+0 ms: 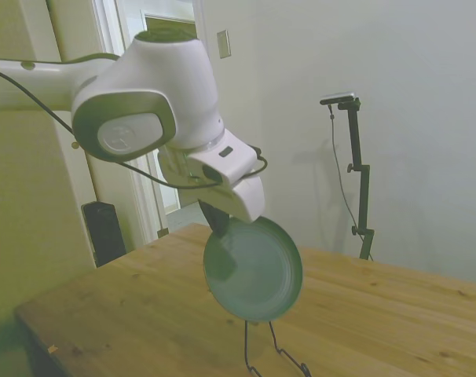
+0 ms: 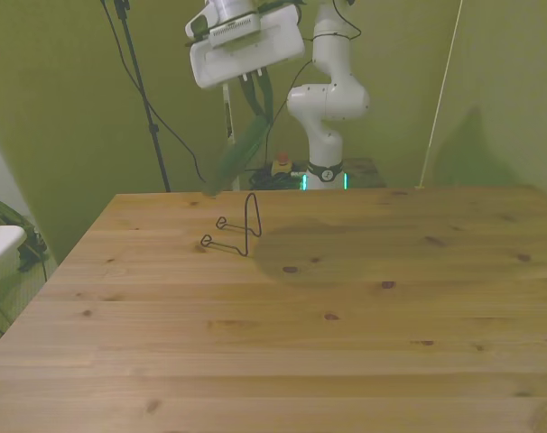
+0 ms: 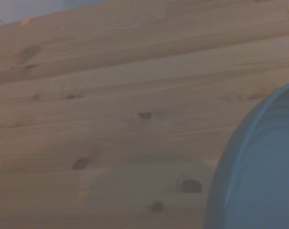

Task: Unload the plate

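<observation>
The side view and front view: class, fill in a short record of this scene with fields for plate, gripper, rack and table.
plate: round dull-green plate, held on edge in the air, clear of the rack
gripper: white arm's two-finger gripper, shut on the plate's upper rim
rack: thin black wire rack, standing on the table, nothing in it
table: wooden table

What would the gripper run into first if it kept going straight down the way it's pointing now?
Probably the wire rack on the table, though depth is unclear. The gripper points downward holding the plate by its upper edge, so the plate's lower rim would likely meet the rack first.
</observation>
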Controlling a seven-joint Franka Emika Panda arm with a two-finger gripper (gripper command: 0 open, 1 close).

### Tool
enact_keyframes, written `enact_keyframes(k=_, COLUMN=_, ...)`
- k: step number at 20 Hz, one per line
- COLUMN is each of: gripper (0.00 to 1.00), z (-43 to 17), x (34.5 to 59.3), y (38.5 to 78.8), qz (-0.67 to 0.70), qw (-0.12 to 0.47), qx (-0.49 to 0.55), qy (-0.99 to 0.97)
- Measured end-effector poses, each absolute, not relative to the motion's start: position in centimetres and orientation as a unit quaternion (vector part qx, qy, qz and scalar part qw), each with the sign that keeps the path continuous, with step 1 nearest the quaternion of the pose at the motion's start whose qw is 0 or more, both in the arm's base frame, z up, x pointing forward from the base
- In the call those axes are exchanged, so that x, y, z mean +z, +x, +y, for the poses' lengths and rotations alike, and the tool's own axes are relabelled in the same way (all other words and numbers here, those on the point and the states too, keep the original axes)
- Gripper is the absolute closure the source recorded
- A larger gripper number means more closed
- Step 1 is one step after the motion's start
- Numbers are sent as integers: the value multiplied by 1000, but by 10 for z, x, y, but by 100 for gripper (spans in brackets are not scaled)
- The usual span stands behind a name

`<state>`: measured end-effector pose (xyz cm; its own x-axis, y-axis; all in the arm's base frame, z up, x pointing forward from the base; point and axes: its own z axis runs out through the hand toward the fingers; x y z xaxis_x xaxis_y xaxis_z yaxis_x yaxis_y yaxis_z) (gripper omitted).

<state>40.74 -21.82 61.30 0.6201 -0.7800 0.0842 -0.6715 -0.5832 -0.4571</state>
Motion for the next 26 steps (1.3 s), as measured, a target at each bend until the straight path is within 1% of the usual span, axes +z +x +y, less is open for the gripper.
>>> enact_keyframes(k=3, gripper=100, z=-213, x=631, y=425, qz=414, qw=189, qx=-150, qy=-877)
enact_keyframes(k=5, gripper=100, z=-205, x=637, y=446, qz=417, qw=185, qx=-149, qy=-877)
enact_keyframes(k=8, gripper=100, z=-186, x=636, y=491, qz=420, qw=179, qx=-143, qy=-878)
enact_keyframes(k=11, gripper=100, z=-162, x=622, y=540, qz=422, qw=175, qx=-133, qy=-879)
enact_keyframes(k=14, gripper=100, z=-142, x=597, y=585, qz=425, qw=171, qx=-121, qy=-881)
enact_keyframes(k=16, gripper=100, z=-129, x=574, y=609, qz=427, qw=167, qx=-111, qy=-882)
enact_keyframes(k=18, gripper=100, z=-112, x=547, y=629, qz=427, qw=159, qx=-101, qy=-885)
enact_keyframes(k=22, gripper=100, z=-81, x=495, y=651, qz=420, qw=140, qx=-81, qy=-893)
enact_keyframes(k=25, gripper=100, z=-69, x=459, y=657, qz=415, qw=127, qx=-68, qy=-898)
enact_keyframes(k=26, gripper=100, z=-66, x=451, y=657, qz=413, qw=124, qx=-65, qy=-900)
